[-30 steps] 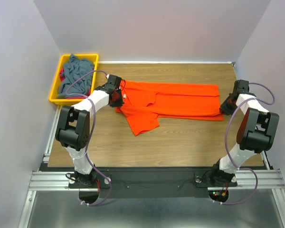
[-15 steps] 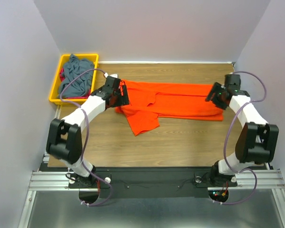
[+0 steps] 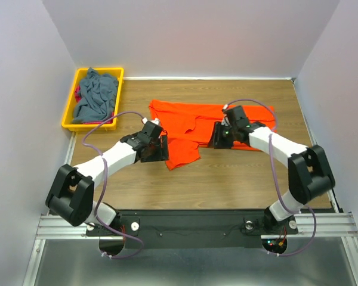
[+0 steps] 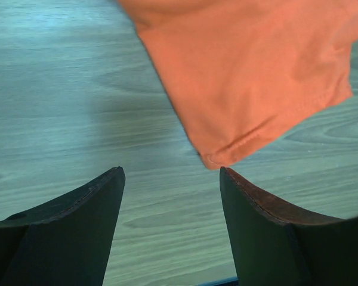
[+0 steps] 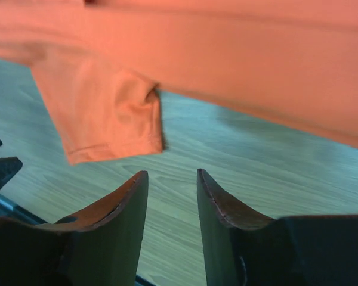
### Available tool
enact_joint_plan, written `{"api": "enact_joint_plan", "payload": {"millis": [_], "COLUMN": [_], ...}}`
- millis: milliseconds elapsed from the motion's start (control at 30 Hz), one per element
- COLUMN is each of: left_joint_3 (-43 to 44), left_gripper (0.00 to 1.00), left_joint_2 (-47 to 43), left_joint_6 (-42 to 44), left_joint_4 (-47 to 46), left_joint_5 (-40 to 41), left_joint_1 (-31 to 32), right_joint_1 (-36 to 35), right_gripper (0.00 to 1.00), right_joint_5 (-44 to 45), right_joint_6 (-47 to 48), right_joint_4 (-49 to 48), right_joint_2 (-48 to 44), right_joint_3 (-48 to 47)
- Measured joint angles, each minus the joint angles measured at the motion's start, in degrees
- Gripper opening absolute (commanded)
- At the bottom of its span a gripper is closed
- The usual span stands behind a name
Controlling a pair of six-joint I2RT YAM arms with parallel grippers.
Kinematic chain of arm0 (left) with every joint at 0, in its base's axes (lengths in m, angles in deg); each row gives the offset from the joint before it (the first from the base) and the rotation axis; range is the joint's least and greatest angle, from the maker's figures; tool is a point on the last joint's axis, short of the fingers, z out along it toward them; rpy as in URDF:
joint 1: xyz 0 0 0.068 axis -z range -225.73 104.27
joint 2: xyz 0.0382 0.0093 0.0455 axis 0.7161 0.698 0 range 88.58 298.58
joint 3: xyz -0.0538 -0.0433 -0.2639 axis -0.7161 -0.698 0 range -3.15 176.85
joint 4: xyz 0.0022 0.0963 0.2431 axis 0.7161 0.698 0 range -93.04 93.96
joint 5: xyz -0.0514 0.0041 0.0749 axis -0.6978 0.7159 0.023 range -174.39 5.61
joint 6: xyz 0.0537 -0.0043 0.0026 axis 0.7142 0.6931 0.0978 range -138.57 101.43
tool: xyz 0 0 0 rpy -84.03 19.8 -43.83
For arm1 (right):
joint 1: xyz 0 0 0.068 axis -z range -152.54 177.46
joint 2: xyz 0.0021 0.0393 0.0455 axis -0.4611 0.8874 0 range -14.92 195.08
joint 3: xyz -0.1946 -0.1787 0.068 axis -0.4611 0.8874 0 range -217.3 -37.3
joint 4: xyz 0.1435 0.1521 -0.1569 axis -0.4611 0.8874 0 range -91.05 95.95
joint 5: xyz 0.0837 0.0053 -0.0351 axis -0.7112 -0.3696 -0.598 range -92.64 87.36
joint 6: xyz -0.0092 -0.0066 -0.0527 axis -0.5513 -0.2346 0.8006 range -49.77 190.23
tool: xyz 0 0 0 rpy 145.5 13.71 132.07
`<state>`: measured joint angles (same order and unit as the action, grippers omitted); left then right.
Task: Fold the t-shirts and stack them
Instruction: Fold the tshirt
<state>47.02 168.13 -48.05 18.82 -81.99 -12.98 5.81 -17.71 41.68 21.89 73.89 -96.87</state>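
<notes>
One orange t-shirt (image 4: 250,71) beyond left tool (image 4: 170,173)

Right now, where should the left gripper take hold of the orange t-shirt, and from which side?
Its hemmed sleeve corner, from the near-left: it juts flat out of the orange t-shirt toward the left gripper, whose open jaws face it.

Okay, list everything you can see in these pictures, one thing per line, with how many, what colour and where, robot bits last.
orange t-shirt: one, bright orange, spread across the far middle of the table, a sleeve pointing to the near side
grey-blue t-shirt: one, slate grey-blue, crumpled in the bin
red cloth: a glimpse, red, at the bin's left side
bin: one, yellow, far left corner
table: one, wood brown
left gripper: black, open, at the sleeve's tip
right gripper: black, open, at the shirt's near edge
</notes>
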Motion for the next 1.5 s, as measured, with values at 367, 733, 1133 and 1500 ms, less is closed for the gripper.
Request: {"api": "enact_joint_plan", "payload": {"millis": [367, 733, 1133, 1500], "left_joint_3": [0.0, 1.0, 1.8, 5.0], "left_gripper": [0.68, 0.67, 0.60, 0.52], "left_joint_2": [6.4, 10.9, 11.9, 15.0], "left_joint_6": [-1.5, -1.3, -1.1, -1.1], "left_joint_4": [-0.7, -1.5, -1.9, -0.6], "left_joint_5": [-0.9, -1.6, -1.6, 0.4], "left_joint_1": [3.2, 3.7, 4.2, 6.4], "right_joint_1": [-10.8, -12.6, -12.6, -15.1], "right_gripper": [0.41, 0.40, 0.40, 0.30], "right_joint_5": [0.2, 3.7, 8.9, 11.9], "right_joint_6": [-3.7, -5.4, -6.0, -6.0], "right_joint_4": [-3.6, -4.2, -4.0, -2.1], "right_joint_2": [13.1, 14.8, 14.7, 16.2], "right_joint_3": [-3.1, -3.7, -3.8, -6.2]}}
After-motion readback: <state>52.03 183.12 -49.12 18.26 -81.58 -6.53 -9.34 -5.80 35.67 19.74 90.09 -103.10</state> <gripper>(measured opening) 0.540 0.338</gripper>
